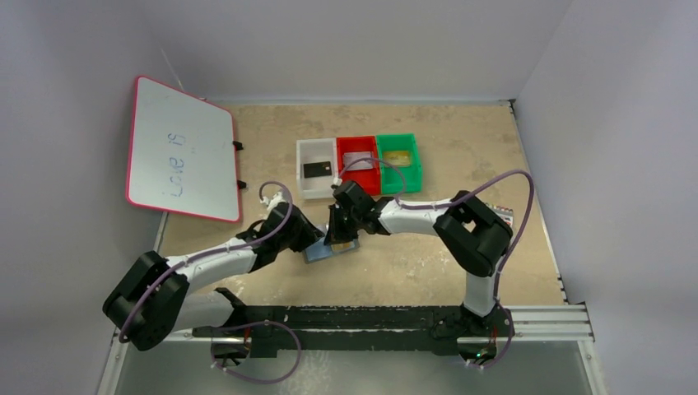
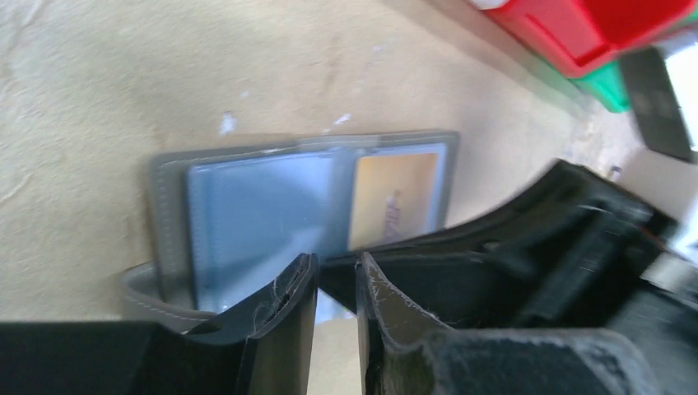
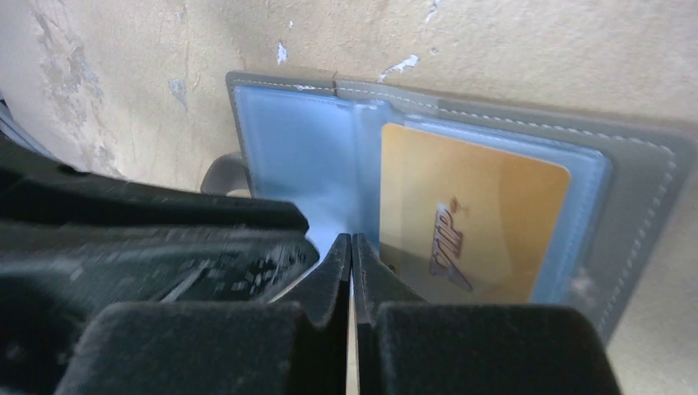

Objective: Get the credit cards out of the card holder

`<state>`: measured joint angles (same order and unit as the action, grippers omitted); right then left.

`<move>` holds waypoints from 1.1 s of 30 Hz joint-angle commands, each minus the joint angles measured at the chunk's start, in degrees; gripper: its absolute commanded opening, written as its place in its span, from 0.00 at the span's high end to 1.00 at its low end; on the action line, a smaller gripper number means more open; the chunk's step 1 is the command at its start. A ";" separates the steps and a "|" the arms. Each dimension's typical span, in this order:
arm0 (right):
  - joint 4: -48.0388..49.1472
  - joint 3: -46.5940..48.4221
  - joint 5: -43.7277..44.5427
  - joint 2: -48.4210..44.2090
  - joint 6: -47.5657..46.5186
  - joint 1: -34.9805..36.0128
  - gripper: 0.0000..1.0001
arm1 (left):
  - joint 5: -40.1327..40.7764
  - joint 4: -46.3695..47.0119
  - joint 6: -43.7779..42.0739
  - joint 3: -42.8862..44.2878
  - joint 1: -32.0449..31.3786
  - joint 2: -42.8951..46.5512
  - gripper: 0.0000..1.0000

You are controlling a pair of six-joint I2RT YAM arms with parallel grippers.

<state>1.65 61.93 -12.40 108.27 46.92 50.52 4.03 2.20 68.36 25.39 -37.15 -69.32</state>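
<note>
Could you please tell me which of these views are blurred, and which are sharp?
Left wrist: motion-smeared throughout, the card holder and red tray both soft. Right wrist: clearer, the lettering on the gold card readable. Top external: sharp and evenly lit.

The gold card (image 3: 473, 218) reads "VIP", the whiteboard (image 1: 181, 148) "Love is".

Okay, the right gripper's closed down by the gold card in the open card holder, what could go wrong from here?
The right gripper is shut at a corner of the gold card; it may be pinching the clear pocket instead, so a pull could drag the card holder along. The left gripper is over the holder's left half, jaws slightly apart; if it isn't pinning the holder, it could lift or fold shut.
</note>
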 commanded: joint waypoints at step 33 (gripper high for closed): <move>-6.58 -5.46 8.37 -5.42 -0.33 -5.00 0.97 | -6.40 13.17 -1.48 -0.95 -0.03 -11.90 0.69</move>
<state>-3.38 56.23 -4.23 101.19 47.68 45.56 -2.33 15.73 69.17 23.38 -37.15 -79.72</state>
